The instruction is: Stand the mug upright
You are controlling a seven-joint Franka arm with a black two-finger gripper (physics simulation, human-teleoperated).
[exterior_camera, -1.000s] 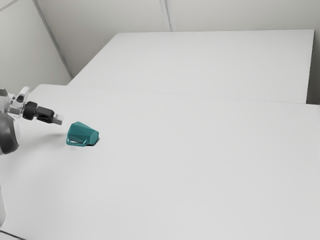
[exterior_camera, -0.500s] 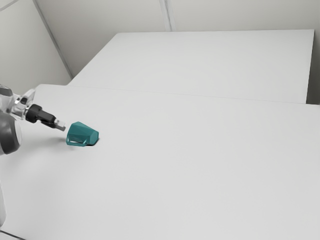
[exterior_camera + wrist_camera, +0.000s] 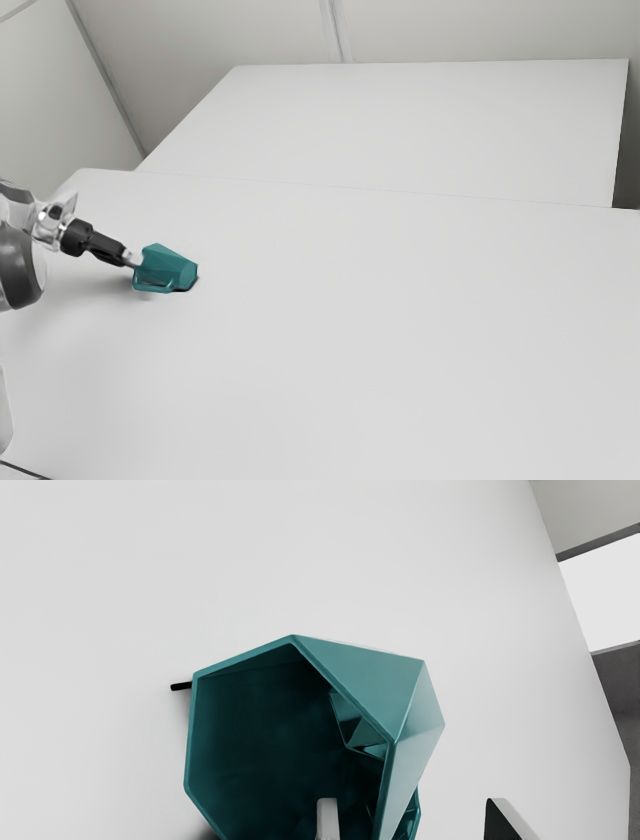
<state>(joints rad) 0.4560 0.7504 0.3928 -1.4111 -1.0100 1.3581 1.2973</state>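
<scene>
White and dark grey, my arm (image 3: 20, 275) comes in from the exterior view's left, above a thin dark cable (image 3: 25, 470) near the lower corner. Next comes my black tool (image 3: 131, 260), tilted downward, its pale tips at the mouth of the teal mug (image 3: 172, 266). The mug lies on its side on the white worktop (image 3: 350, 330), mouth toward me, narrower base toward the exterior view's right. Farther right and back, another pale flat surface (image 3: 430, 125) reaches toward the wall (image 3: 480, 30).

In the wrist view my tool stands wide open and has hold of nothing. One finger (image 3: 328, 820) shows against the mug's dark mouth; the other finger (image 3: 507, 825) is outside, beyond the faceted wall, well apart from it. The mug's side wall and its handle (image 3: 416, 802) come between the two. I cannot tell whether the finger at the mouth touches the mug.
</scene>
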